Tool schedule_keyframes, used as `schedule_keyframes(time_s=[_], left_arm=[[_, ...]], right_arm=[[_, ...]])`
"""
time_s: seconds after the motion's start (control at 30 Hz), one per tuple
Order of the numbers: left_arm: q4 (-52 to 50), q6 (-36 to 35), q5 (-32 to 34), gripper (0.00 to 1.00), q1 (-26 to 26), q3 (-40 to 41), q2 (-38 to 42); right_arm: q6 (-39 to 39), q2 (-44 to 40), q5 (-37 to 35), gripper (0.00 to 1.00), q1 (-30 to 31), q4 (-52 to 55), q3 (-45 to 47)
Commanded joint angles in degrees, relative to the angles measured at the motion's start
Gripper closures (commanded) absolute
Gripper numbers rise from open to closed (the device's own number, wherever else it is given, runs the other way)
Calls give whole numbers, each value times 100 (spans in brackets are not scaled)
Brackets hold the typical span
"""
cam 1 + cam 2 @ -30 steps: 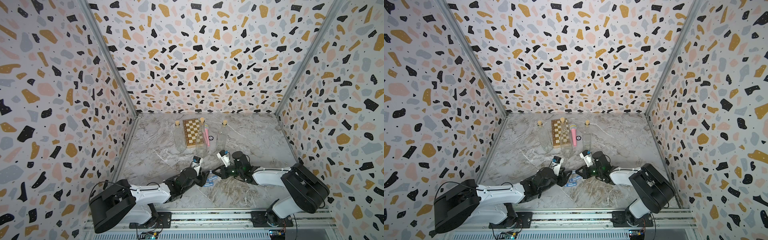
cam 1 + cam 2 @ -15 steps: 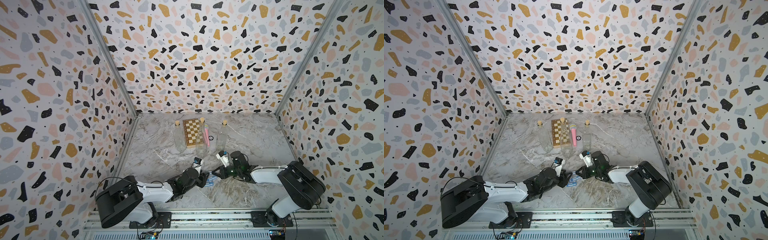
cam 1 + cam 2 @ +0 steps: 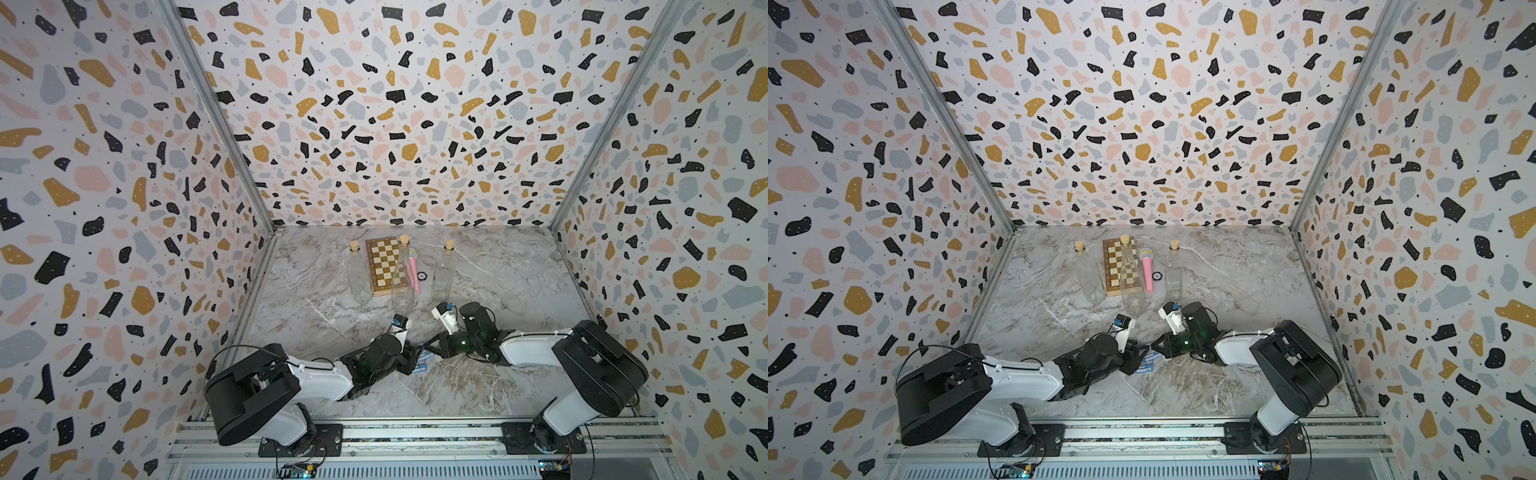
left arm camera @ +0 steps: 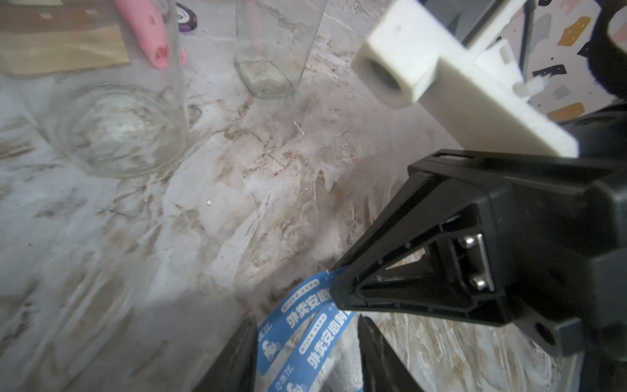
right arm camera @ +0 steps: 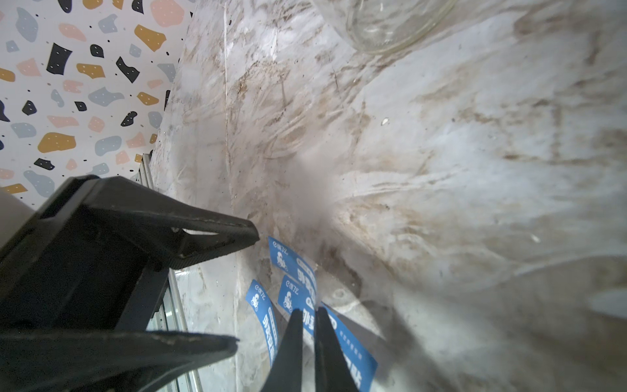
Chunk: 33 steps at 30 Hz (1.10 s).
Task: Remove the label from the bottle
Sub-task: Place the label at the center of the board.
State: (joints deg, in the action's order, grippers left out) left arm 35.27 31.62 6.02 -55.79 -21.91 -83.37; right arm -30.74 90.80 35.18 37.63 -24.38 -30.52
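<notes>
So both arms sit low over the marble table [image 3: 457, 390], tips nearly meeting. The right gripper [image 5: 308, 312] has its jaws pressed almost together, pinching one end of the blue label [image 5: 293, 268]. The left wrist view shows it too, with the right gripper [image 4: 334, 288] biting the label [image 4: 305, 329] at its edge.

The left gripper [image 4: 305, 319] has its jaws spread, and the labelled part of the bottle [image 5: 339, 295] lies between them. The glass is clear and hard to make out, so I can't tell whether the pads actually press on it. In a top view the label [image 3: 422, 366] is just a small blue patch right where the two sets of tips meet.

Room-wise, beyond the tips there's a stretch of bare marble, then a round-based corked bottle [image 3: 401, 286], the nearest thing to the jaws. Two more corked bottles [image 3: 359, 276] stand to either side of it. A chessboard [image 3: 386, 266], a pink microphone [image 3: 1147, 270] and a small chip [image 3: 1157, 274] lie farther out.

Behind the jaws, the table's front edge with its metal rail [image 3: 415, 432] is near. The patterned walls [image 3: 124, 208] are well apart from both grippers on either side.
</notes>
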Motion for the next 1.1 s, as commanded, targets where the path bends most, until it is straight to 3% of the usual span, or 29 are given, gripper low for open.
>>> schedule_keyframes(time_s=[0.0,0.3,0.57,1.07], left_arm=[[367,77,-136,53,7,-107,-82],[332,144,-294,56,40,-173,-240],[451,233,-521,70,155,-142,-423],[103,134,-430,83,261,-358,-632]], right_arm=[[-28,29,29,89,1,66,-178],[-48,70,48,89,1,60,-184],[-46,108,44,89,1,60,-164],[-46,166,68,89,1,72,-192]])
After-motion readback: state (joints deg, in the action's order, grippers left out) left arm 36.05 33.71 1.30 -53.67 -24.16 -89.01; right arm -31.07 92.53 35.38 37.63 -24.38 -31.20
